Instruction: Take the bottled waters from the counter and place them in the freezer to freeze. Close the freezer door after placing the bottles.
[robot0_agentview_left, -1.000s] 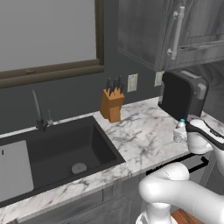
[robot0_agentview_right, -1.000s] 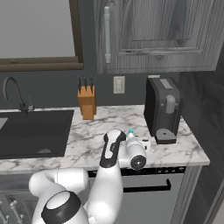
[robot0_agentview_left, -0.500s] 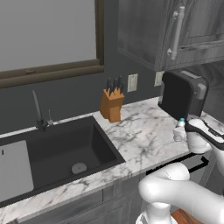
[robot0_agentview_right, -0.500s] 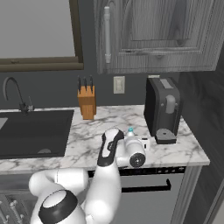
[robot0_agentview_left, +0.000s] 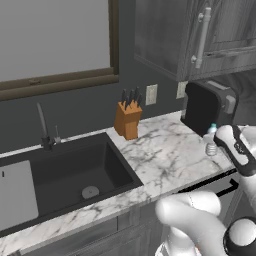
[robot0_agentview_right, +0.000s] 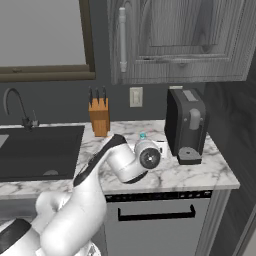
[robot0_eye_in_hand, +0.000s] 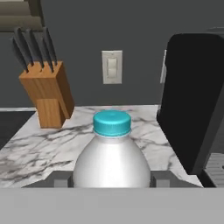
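**Bottle in the jaws, coffee machine close by**

I have the gripper (robot0_eye_in_hand: 112, 183) closed on one bottled water (robot0_eye_in_hand: 112, 162), fingers pressed to either flank of its body high up, blue cap up and centred right ahead of the hand. In the left base view the same bottle (robot0_agentview_left: 211, 142) sits just beyond the hand, at the counter's (robot0_agentview_left: 165, 160) far end; I cannot tell whether its base touches the marble or is clear of it. I see just the one bottle.

Risks as I judge them:
- The black coffee machine (robot0_eye_in_hand: 192, 100) stands just right of the hand and ahead. A swing that way on the lift could clip it and knock the bottle askew in the grip.
- Ribbed, rounded plastic: a quick turn of the wrist may let it slip or tilt.
- Knife block (robot0_eye_in_hand: 46, 94) sits well off to the left and beyond; little danger there.
- Freezer out of sight; a long carry lies ahead.
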